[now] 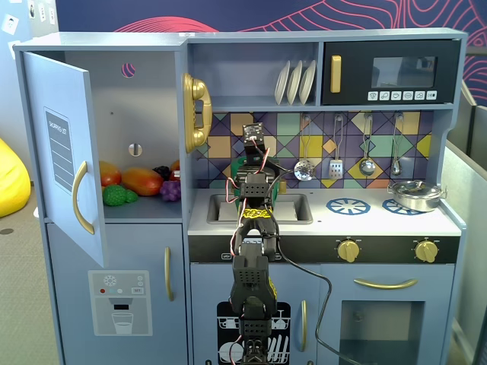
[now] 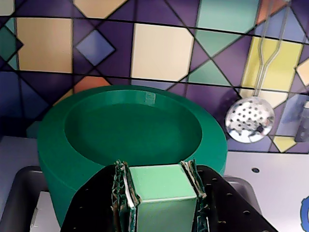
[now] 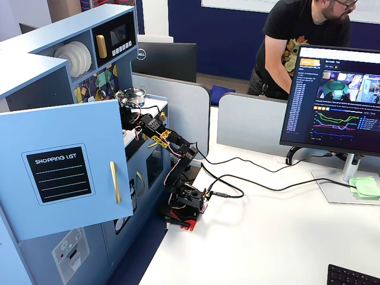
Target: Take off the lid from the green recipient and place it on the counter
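Gripper pinches lid handle at 6 o'clock; lift off green recipient unclear, counter placement remains.

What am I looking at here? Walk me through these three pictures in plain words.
A small black robot arm stands before a toy kitchen. One fixed view faces the kitchen; the other shows it from the side, with a person and a monitor behind. The wrist view rides on the arm. Its gripper is shut on the strap handle of the lid, a round green disc. The wrist view shows the green recipient just beyond the handle. On the counter sit a sink and a silver pot.
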